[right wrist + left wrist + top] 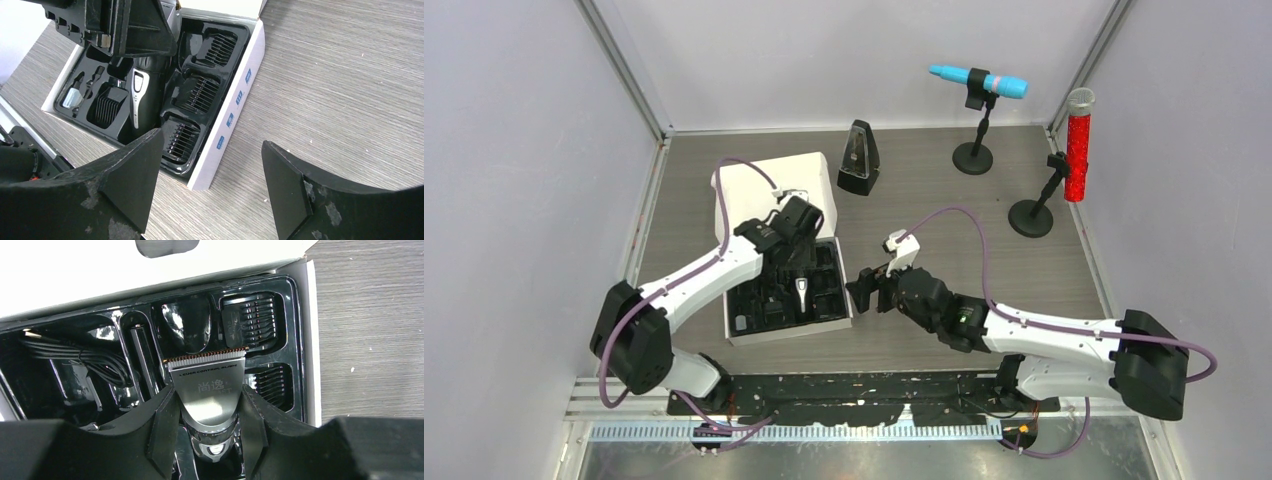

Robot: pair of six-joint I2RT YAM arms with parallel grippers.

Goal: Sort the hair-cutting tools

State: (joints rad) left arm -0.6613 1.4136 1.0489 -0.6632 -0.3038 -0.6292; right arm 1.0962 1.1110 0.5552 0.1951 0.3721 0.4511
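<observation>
Clipper (210, 382) lies centre-left of the overhead frame, along the middle channel of the black tray (759, 305). In the left wrist view its silver blade head points to the frame top; seated or slightly lifted, can't tell. Left gripper (207, 394) jaws clamped on both sides of that head. Comb guards (250, 320) fill the pockets at the tray's right edge, three in a column in the right wrist view, one more left of the clipper body. Coiled cable (75, 357) in the left pocket of the left wrist view; small bottle (72, 97) in the pocket at the left of the right wrist frame. Tray sits in a white box (789, 334), lid (759, 185) folded open toward frame top. Right gripper (871, 290) just right of the box over the bench (944, 180), jaws wide, holding nothing. Metronome (858, 158), blue microphone (977, 81) and red microphone (1078, 145) stand along the top and upper right, the metronome right beside the box's open lid, the microphones well apart from the box.
</observation>
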